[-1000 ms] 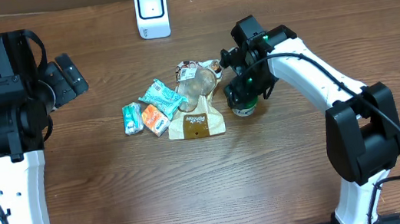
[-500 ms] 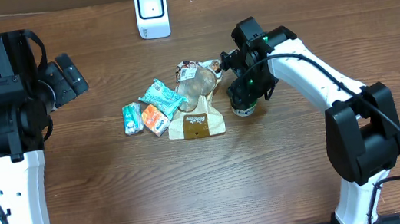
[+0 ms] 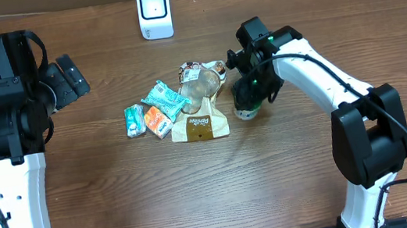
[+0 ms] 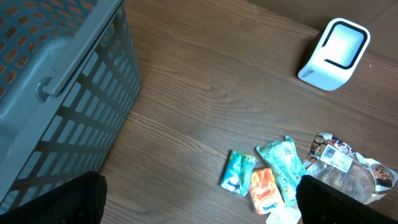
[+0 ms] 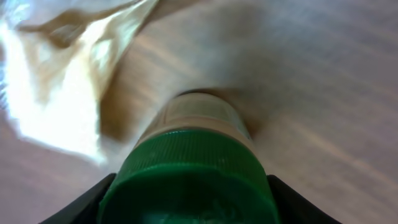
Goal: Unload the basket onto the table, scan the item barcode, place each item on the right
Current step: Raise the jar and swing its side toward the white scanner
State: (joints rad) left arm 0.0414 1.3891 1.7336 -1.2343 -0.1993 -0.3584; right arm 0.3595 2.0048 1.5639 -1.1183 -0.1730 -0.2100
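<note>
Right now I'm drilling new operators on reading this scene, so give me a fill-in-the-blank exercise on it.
1. The bottle under the right tool has a ___ cap.
2. The left tool holds ___.
3. Between the two teal packets lies an ___ packet.
4. The scanner is ___ in colour.

Missing words: green; nothing; orange; white.

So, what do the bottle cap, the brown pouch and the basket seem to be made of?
Bottle cap: likely plastic; even green colour, slight sheen, moulded rim.
Brown pouch: looks like kraft paper, tan and printed; it may be lined.
Basket: probably moulded plastic, grey, with a slotted wall.
</note>
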